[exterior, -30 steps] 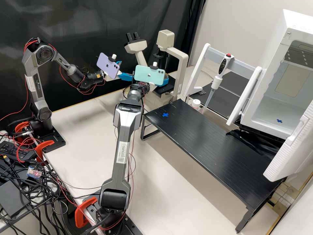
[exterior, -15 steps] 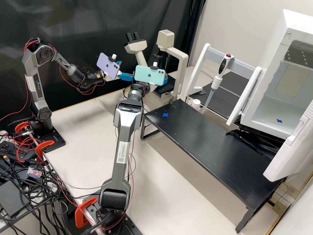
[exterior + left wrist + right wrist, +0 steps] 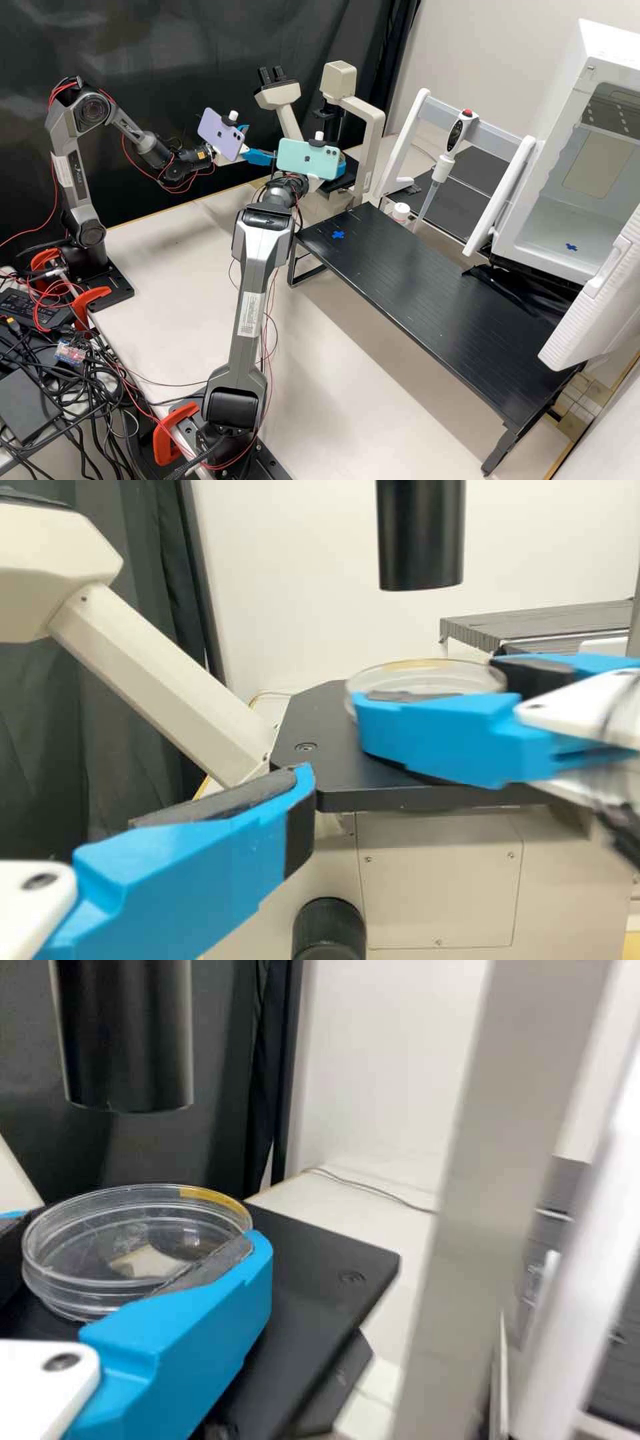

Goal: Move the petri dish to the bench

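Note:
The right gripper (image 3: 339,164), on the near arm with the teal phone, is at the microscope (image 3: 370,137) stage. In the right wrist view my right gripper (image 3: 130,1260) is shut on the clear round petri dish (image 3: 130,1245), blue fingers on opposite sides of its rim, above the black stage (image 3: 330,1270). Whether the dish touches the stage is unclear. My left gripper (image 3: 256,143), on the far arm with the purple phone, stands open left of the microscope. In the left wrist view it (image 3: 285,805) is apart from the petri dish (image 3: 425,675).
A low black bench (image 3: 427,300) with a blue cross (image 3: 338,235) stands right of the near arm. Behind it are a pipette (image 3: 443,163) on a white stand and an open white chamber (image 3: 567,227). The microscope's beige column (image 3: 490,1180) rises close beside the right gripper.
The near arm's teal phone has shifted slightly right and down, its wrist moving along with it. The far arm with the purple phone has kept still.

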